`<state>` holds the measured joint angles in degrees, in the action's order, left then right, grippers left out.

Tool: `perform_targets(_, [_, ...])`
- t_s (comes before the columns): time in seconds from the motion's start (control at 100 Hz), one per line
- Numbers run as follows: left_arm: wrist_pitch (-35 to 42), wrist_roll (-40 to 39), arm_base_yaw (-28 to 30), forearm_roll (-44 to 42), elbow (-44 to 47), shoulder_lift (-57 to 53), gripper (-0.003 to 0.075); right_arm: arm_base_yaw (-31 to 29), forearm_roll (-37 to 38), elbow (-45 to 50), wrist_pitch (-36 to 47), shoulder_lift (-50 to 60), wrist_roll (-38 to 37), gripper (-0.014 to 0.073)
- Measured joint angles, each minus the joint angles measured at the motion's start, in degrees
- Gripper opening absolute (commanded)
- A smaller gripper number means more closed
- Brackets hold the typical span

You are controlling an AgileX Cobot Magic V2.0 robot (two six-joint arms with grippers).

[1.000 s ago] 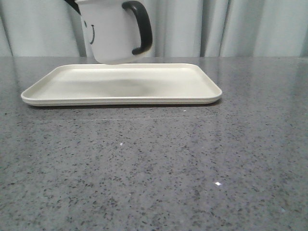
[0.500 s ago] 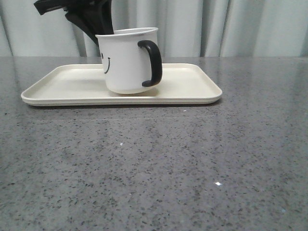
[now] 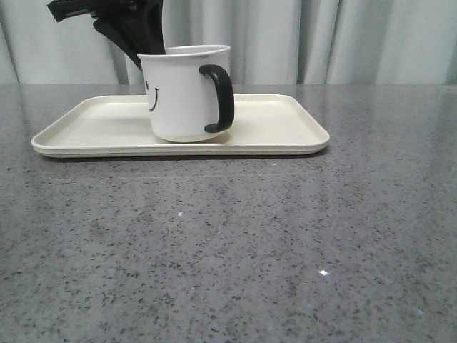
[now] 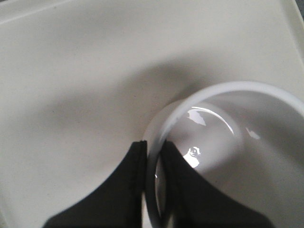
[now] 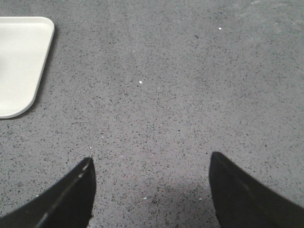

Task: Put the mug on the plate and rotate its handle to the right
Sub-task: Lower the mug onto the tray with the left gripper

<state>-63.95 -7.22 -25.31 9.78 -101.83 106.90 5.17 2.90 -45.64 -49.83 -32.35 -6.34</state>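
Note:
The white mug (image 3: 182,96) with a black smiley face stands upright on the cream-white plate (image 3: 285,132), near its middle. Its black handle (image 3: 220,98) points toward the front right. My left gripper (image 3: 143,39) comes down from behind at the upper left and is shut on the mug's rim. In the left wrist view one finger (image 4: 118,190) is outside the mug wall and the other inside, with the rim (image 4: 153,156) pinched between them and the plate (image 4: 71,71) below. My right gripper (image 5: 151,161) is open and empty above bare table; it does not show in the front view.
The grey speckled table (image 3: 228,250) spreads in front of and to the right of the plate. A pale curtain (image 3: 343,39) hangs behind. A corner of the plate (image 5: 19,61) shows in the right wrist view, apart from the right gripper.
The mug has come down from above the plate and now rests flat on it. It has shifted slightly left and straightened from a tilt. The left gripper still holds the rim.

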Motion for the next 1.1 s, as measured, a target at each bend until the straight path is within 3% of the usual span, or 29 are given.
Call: perform_targets(1.1, [0.0, 0.0, 0.0, -2.0, 0.0, 0.0, -0.0019, 0.0, 0.0, 0.0, 0.2, 0.0, 0.0, 0.051])
